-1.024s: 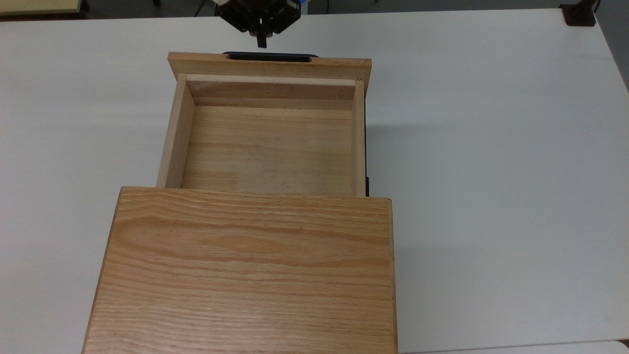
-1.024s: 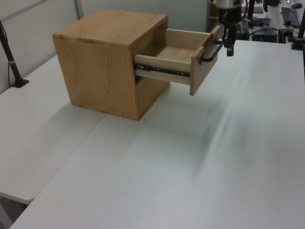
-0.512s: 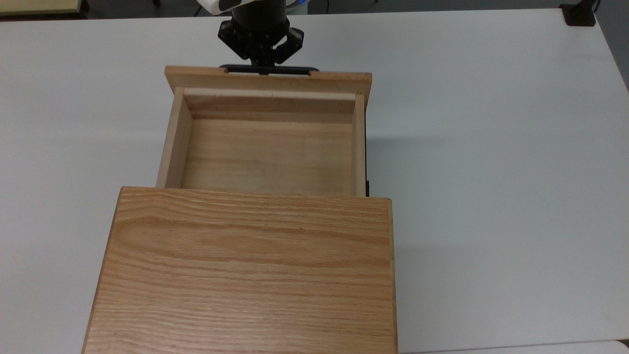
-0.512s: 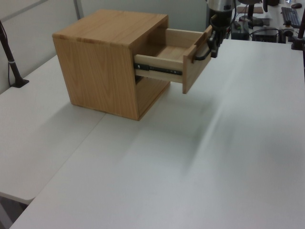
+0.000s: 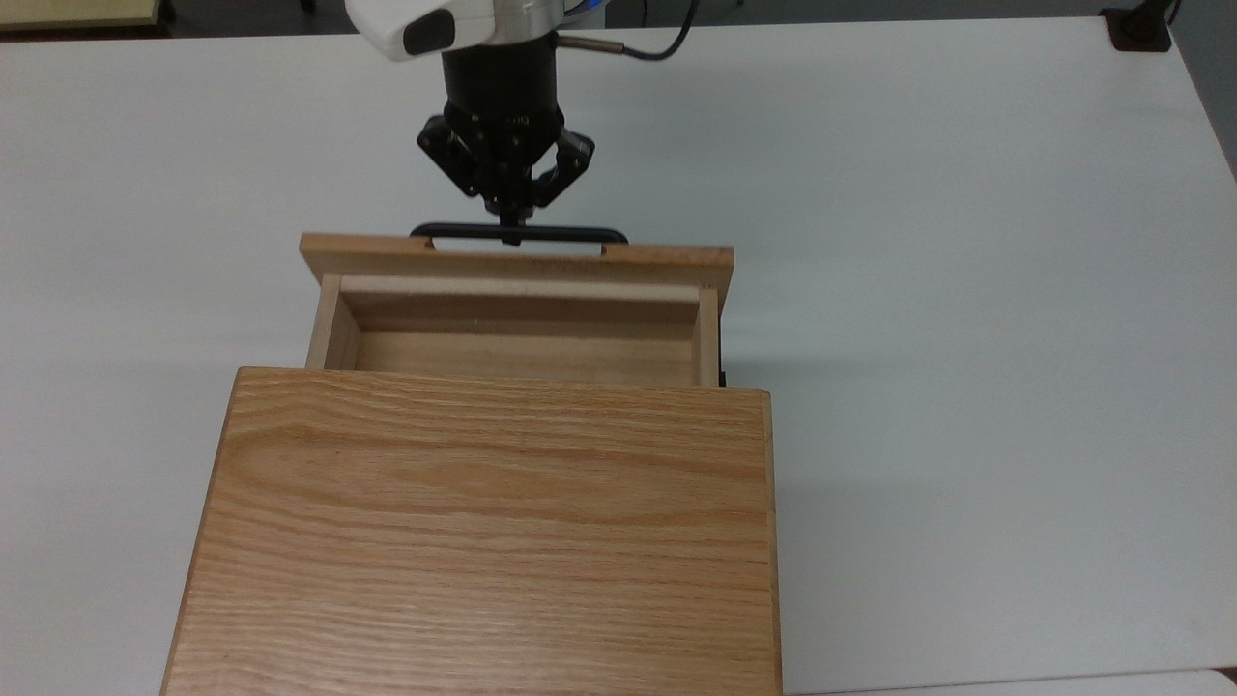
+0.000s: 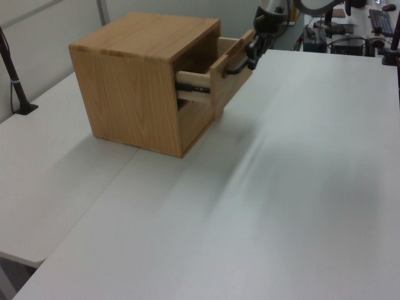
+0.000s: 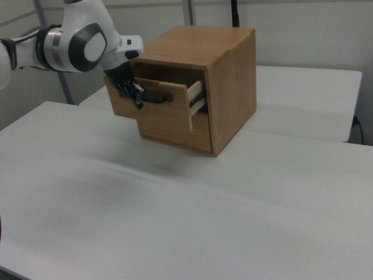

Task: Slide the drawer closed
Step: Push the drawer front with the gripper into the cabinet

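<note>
The drawer (image 5: 522, 319) is a shallow light-wood box standing partly out of the oak cabinet (image 5: 483, 532); a short strip of its inside shows in the top view. Its black bar handle (image 5: 570, 234) lies along the wide front panel (image 5: 657, 261). My gripper (image 5: 512, 228) is shut, its joined fingertips pressed against the middle of the handle from the outside. In the left view the gripper (image 6: 255, 55) meets the handle (image 6: 234, 67) on the drawer front (image 6: 230, 84). In the right view the gripper (image 7: 137, 98) touches the front panel (image 7: 163, 111) beside the cabinet (image 7: 230, 76).
The cabinet stands on a white table (image 5: 966, 290) with open surface on both sides of it. A black clamp base (image 5: 1138, 29) sits at the top view's upper right corner. A black post (image 6: 14, 75) stands at the left view's left edge.
The gripper has pushed against the handle and the drawer has slid well into the cabinet; far less of its inside shows than one second ago.
</note>
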You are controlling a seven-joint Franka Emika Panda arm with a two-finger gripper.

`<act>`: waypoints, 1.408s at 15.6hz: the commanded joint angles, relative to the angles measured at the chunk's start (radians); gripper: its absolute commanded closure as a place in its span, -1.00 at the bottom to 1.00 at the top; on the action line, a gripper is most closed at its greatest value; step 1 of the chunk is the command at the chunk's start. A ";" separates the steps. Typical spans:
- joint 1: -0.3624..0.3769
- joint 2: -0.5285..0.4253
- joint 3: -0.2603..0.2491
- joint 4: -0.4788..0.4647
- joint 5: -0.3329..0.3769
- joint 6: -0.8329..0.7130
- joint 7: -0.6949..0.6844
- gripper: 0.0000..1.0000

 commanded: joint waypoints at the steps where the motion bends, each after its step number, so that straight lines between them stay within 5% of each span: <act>1: 0.001 0.081 -0.004 0.073 -0.002 0.107 0.069 1.00; 6: -0.005 0.191 -0.009 0.173 -0.017 0.209 0.150 1.00; 11: -0.003 0.227 -0.024 0.174 -0.020 0.351 0.257 1.00; 18: -0.025 0.132 -0.020 0.115 -0.032 0.252 0.224 0.96; 20: -0.023 0.072 -0.011 0.116 -0.040 0.045 0.154 0.73; 22: -0.016 0.023 -0.009 0.127 -0.039 -0.128 0.135 -0.40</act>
